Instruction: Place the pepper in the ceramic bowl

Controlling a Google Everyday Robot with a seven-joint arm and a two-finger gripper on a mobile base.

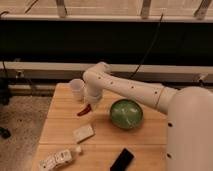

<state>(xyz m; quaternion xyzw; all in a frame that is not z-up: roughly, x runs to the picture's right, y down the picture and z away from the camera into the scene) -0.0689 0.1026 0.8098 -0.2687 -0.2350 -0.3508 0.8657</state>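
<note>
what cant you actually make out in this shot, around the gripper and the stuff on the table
- Gripper, camera view: the wrist above hides its fingers, so its grip on the pepper is unclear.
- Pepper: upper end hidden under the gripper.
- White cup: right side covered by the arm.
- Ceramic bowl: too blurred to tell if anything small lies inside.
- White bottle and black object: cut off by the bottom edge.

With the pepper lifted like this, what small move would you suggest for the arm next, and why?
Probably a short sideways carry toward the green ceramic bowl. The gripper holds the red pepper above the wooden table, beside the white cup, and the bowl sits open just across from it.
</note>
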